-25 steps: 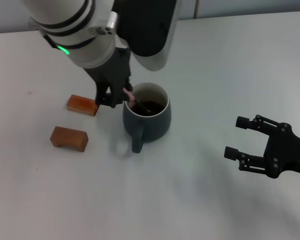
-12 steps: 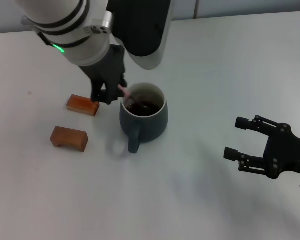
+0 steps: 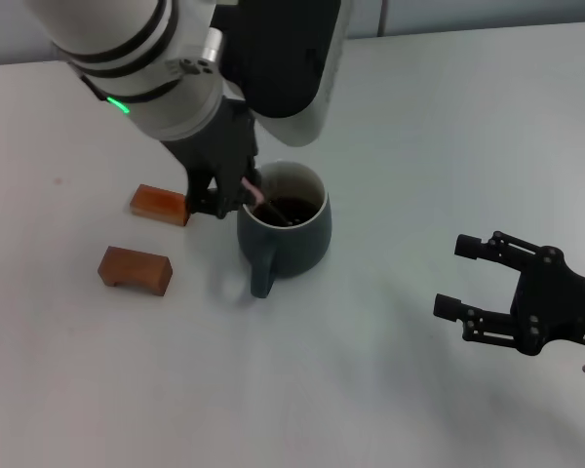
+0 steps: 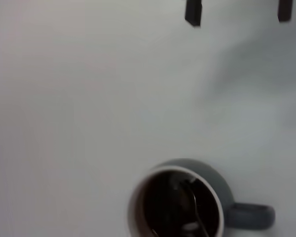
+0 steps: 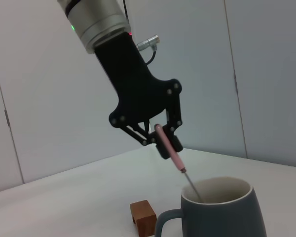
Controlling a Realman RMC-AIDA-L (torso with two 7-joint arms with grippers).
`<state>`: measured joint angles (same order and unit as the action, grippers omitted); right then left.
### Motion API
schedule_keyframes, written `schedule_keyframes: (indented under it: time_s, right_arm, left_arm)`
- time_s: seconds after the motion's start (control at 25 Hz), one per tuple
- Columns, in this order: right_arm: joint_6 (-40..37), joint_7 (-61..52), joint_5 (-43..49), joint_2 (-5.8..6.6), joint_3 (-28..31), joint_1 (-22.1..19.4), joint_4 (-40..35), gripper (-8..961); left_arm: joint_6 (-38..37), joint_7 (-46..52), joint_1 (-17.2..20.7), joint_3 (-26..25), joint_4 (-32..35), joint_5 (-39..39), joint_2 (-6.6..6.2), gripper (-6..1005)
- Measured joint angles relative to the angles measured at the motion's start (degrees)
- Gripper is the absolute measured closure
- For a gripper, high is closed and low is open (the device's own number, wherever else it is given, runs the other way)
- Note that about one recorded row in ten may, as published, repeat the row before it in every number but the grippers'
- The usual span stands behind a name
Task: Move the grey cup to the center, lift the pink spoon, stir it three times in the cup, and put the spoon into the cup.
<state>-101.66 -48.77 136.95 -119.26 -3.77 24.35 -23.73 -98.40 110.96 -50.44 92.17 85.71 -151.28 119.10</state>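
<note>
Two orange-brown blocks [image 3: 159, 204] [image 3: 135, 269] sit apart on the white table [image 3: 390, 146].

A dark blue-grey cup [image 3: 285, 229] with a pale rim and dark brown liquid sits at centre frame on a plain white table [image 3: 390, 146], a pale pink spoon [image 5: 169, 150] with a silver neck angled into it. At left lie two orange-brown blocks [image 3: 135, 269]; both grippers, left [image 3: 226, 194] and right [image 3: 458, 278], are black.

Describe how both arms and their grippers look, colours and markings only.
The left arm is white with black bands, a glowing green light and silver cuff; its left gripper is black linkage with visible pivot screws and a cable at the wrist. The right gripper is black too, with two blocky fingers.
</note>
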Motion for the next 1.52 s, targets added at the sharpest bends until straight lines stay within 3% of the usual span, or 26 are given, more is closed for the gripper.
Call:
schedule_keyframes:
  time_s: [0.2, 0.44, 0.8, 0.84, 0.96, 1.04, 1.16, 1.24, 1.36, 1.44, 1.48, 1.52]
  right_arm:
    - [0.0, 0.0, 0.0, 0.00, 0.0, 0.0, 0.0, 113]
    - [-0.1, 0.0, 0.0, 0.01, 0.0, 0.0, 0.0, 113]
    - [-0.1, 0.0, 0.0, 0.09, 0.0, 0.0, 0.0, 114]
    - [-0.1, 0.0, 0.0, 0.09, 0.0, 0.0, 0.0, 114]
    - [-0.1, 0.0, 0.0, 0.09, 0.0, 0.0, 0.0, 114]
    - [-0.1, 0.0, 0.0, 0.09, -0.4, 0.0, 0.0, 114]
    - [-0.2, 0.0, -0.1, 0.09, -0.6, 0.0, 0.0, 114]
    - [-0.2, 0.0, -0.3, 0.09, -0.6, 0.0, 0.0, 114]
    - [-0.2, 0.0, -0.4, 0.09, -0.6, 0.1, 0.0, 114]
    - [-0.2, 0.0, -0.5, 0.08, -0.5, 0.1, 0.0, 114]
    - [-0.2, 0.0, -0.5, 0.08, -0.5, 0.1, 0.0, 114]
    - [-0.2, 0.1, -0.5, 0.08, -0.4, 0.1, 0.0, 114]
  left_arm:
    - [0.2, -0.1, 0.8, 0.1, 0.1, -1.9, -0.15, 794]
    - [5.5, -0.1, 1.0, -0.1, 0.0, -1.8, -0.13, 782]
    - [4.0, 0.4, 1.8, 0.3, 0.6, 1.7, -0.03, 764]
    - [4.4, 0.6, 3.9, 0.1, 2.7, 3.2, -0.05, 762]
    - [5.5, 0.8, 5.4, -0.6, 4.9, 4.6, -0.14, 756]
    - [7.7, 0.9, 7.3, -3.5, 7.5, 8.0, -0.35, 752]
    - [8.1, 0.5, 7.7, -5.8, 7.6, 9.9, -0.36, 746]
    - [9.4, -1.6, 9.6, -11.7, 9.0, 15.9, -0.41, 526]
    - [10.4, -2.7, 10.6, -14.1, 9.8, 18.5, -0.43, 382]
    - [12.6, -8.4, 16.2, -25.2, 11.3, 33.7, -0.65, 286]
    - [12.6, -8.4, 16.2, -25.2, 11.3, 33.7, -0.65, 275]
    - [12.7, -10.7, 18.2, -28.6, 10.3, 39.1, -0.71, 265]
